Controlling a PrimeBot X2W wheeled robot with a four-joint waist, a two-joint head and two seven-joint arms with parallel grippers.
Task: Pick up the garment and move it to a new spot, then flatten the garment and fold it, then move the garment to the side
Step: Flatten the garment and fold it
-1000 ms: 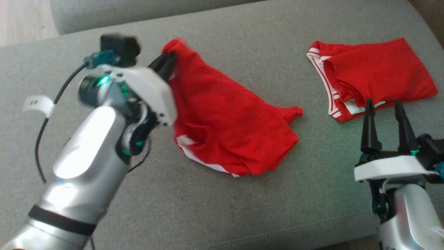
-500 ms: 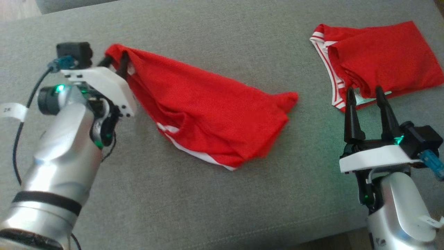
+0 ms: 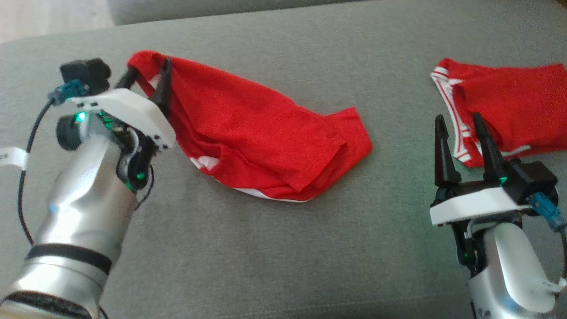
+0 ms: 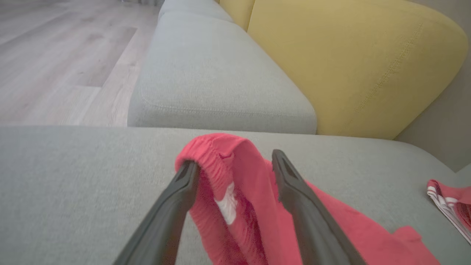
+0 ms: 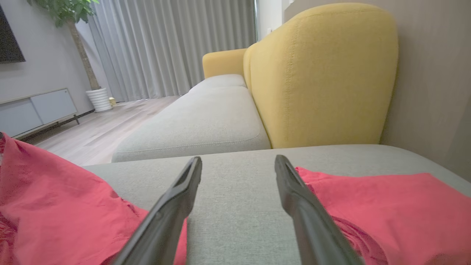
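Garment (image 3: 266, 133) red, crumpled, white-trimmed, on grey cushion (image 3: 266, 248); left jaws apart around waistband (image 4: 217, 162), right jaws apart, empty.

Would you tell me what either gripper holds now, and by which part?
Nothing is clamped: the left gripper and right gripper stand open. The waistband of the red garment drapes over one left finger.

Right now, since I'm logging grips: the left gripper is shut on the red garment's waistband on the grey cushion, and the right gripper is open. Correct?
Not quite. The left gripper is open, not shut: the left wrist view shows its fingers spread, the waistband of the red garment lying between them. It does lie on the grey cushion, and the right gripper is open.
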